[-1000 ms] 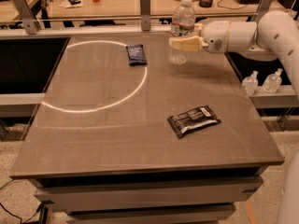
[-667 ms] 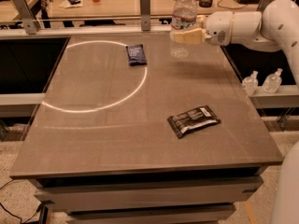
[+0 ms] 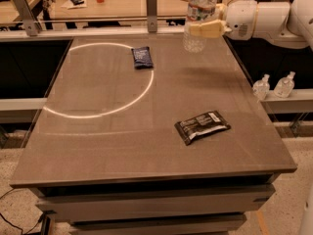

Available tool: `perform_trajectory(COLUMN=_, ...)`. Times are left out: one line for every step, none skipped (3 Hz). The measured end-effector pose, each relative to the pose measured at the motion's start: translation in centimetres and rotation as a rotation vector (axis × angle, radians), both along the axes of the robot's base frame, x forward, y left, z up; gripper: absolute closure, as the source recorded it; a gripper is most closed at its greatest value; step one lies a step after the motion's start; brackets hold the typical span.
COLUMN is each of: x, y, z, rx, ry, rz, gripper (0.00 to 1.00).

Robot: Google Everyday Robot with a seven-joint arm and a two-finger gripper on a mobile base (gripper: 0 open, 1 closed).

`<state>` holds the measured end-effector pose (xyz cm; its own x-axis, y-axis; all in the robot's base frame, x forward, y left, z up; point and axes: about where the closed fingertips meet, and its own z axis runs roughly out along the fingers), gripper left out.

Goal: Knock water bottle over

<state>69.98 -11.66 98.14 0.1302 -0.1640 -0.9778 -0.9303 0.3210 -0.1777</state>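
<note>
my pincer (image 3: pixel 196 30) is up at the far right corner of the surface (image 3: pixel 98 146), reaching in from the right edge, and it's clamped across the water bottle (image 3: pixel 200 6). one tan finger (image 3: pixel 210 29) lies across the front of the bottle just below the label band. the bottle is pretty much upright, maybe leaning a touch, and its top runs out of view. there's a soft shadow (image 3: pixel 200 75) on the surface that sits apart from the bottle's base, so it looks lifted clear of the top rather than standing on it.

other stuff: a dark blue snack packet (image 3: pixel 142 57) lies near the far edge, right on the line of a white ring (image 3: pixel 98 112) that covers the left half of the surface. a black wrapper (image 3: pixel 202 127) lies flat toward the right edge, closer to the front. two tiny clear bottles (image 3: pixel 273 85) stand on a ledge off past the right edge, well apart from the big one.
</note>
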Motion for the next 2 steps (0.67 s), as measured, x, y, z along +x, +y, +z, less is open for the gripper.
perform_trajectory(x=-1.8, y=0.2, z=1.3, rx=-0.003, ry=-0.193, rz=0.077, gripper=1.00)
perform_trajectory(x=-3.7, y=0.6, z=1.7, rx=-0.091, ry=-0.389, rz=0.162, gripper=1.00)
